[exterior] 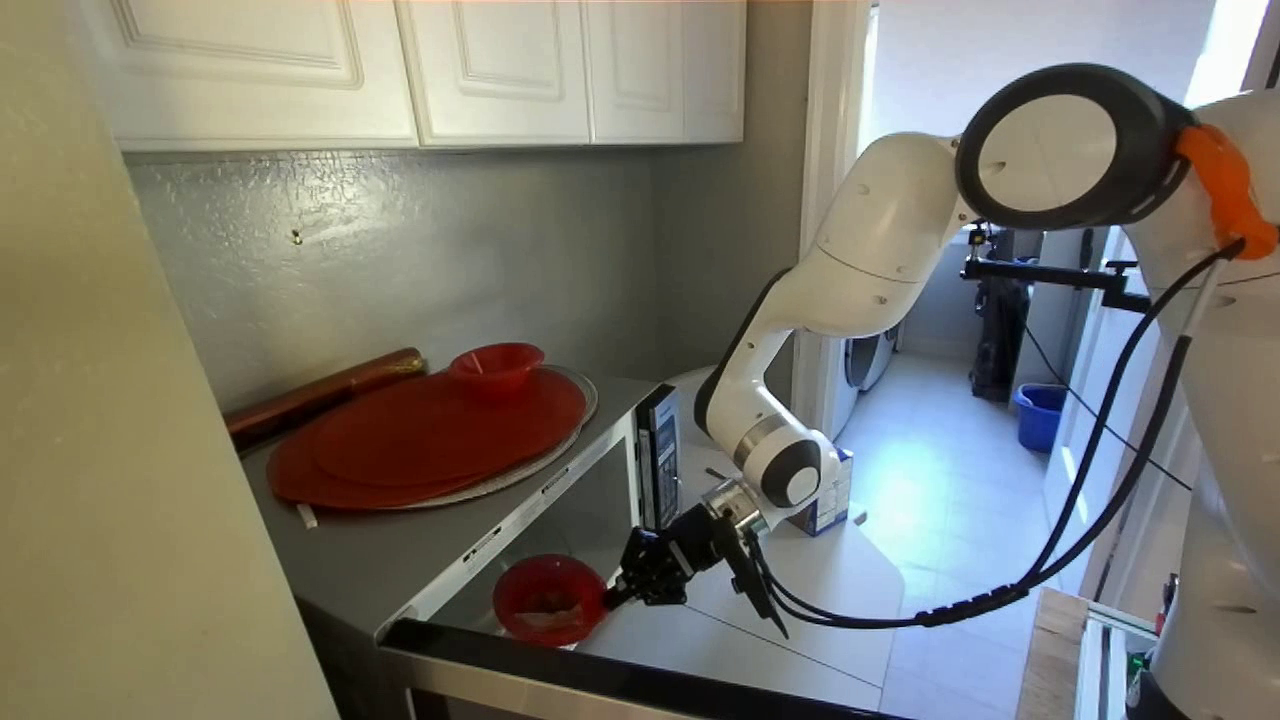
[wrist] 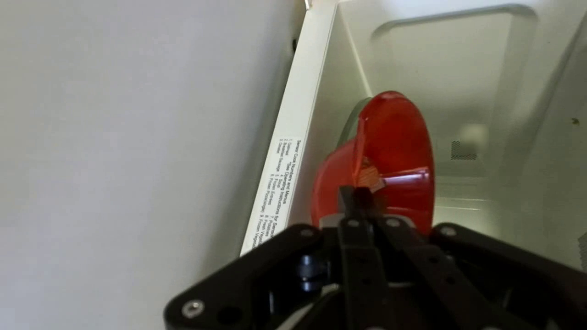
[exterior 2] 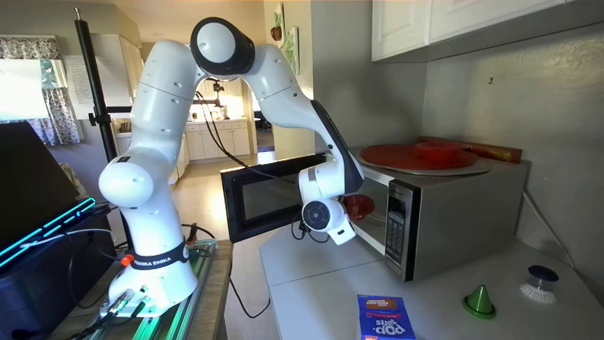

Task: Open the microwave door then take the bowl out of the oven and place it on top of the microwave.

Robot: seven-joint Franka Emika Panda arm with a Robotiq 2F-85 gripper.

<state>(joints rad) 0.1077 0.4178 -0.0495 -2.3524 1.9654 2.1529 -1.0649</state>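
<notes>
Well, in an exterior view I see a brown roll (exterior: 328, 394) lying on top of the microwave (exterior: 340, 555), along its back, with a wide red platter (exterior: 420, 440) before it carrying a red dish (exterior: 497, 368). I take it the microwave doubles as a shelf, so setting anything more up there calls for care. Across the microwave's front, the microwave door (exterior: 600, 680) stands wide open, as it must to let my arm (exterior: 860, 270) reach in. Next comes the bowl (exterior: 548, 600), at the mouth of the microwave, its hollow facing roughly upward; how far it tilts, or whether it touches the microwave's floor, I cannot tell. My pincer (wrist: 356, 196) is clenched on the bowl's near rim. I judge that the thin lip suits a narrow grip better than the round wall would, and that this edge is the one to hold because it faces out of the microwave. So the bowl lies just beyond the pincer's tips, on the side toward the microwave's interior, touching them at its rim, as the wrist view shows. Past the microwave's control panel (exterior: 660, 450), a cardboard box (exterior: 838, 490) sits on the surface (exterior: 840, 575), well apart from the bowl.
</notes>
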